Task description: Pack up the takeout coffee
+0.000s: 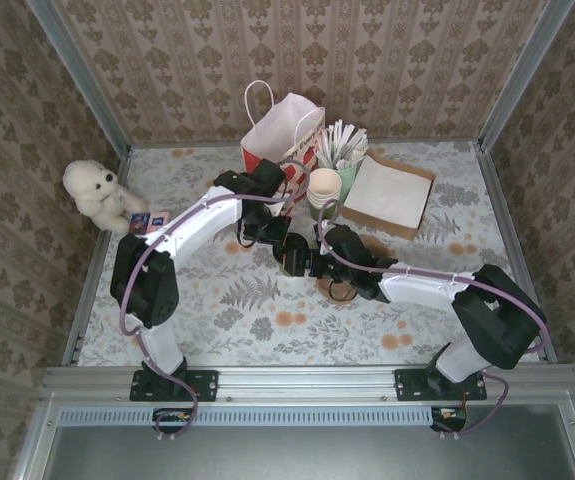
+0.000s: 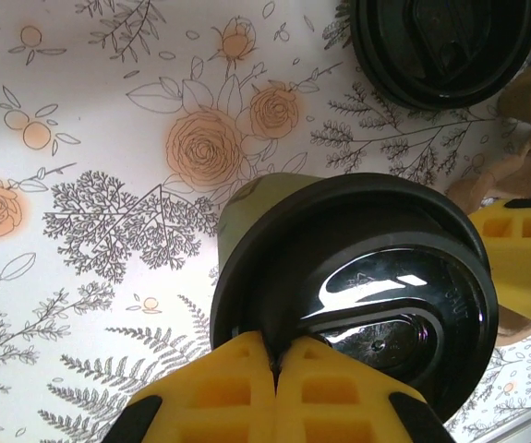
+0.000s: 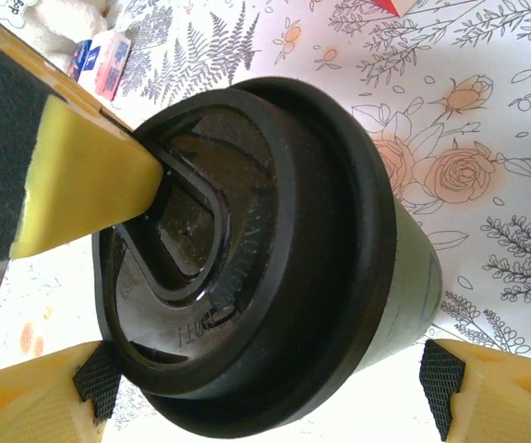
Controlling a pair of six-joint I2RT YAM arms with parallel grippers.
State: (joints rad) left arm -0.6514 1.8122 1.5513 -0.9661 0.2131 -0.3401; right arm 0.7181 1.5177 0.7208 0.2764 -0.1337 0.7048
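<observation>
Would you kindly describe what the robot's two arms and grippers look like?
The left arm and right arm have white shells, black joints and purple cables along them. The left gripper has yellow fingers with square recesses; the right gripper has yellow fingers with black pads.

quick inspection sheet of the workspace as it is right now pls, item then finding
surface: floral tablecloth, flat, no spills seen
job's things: takeout coffee with black lid on, between both tools; red-and-white paper bag upright at the back
clutter: stack of cream cups; pale green cup of sticks; flat brown-and-white paper item; plush toy; small packets beside it; second black lid
grippers: left tool shut, tips at the lid's rim; right tool straddles the cup, grip unclear
cables: purple cables along both arms, no snag seen
surroundings: patterned walls; metal frame rail at the near edge
</observation>
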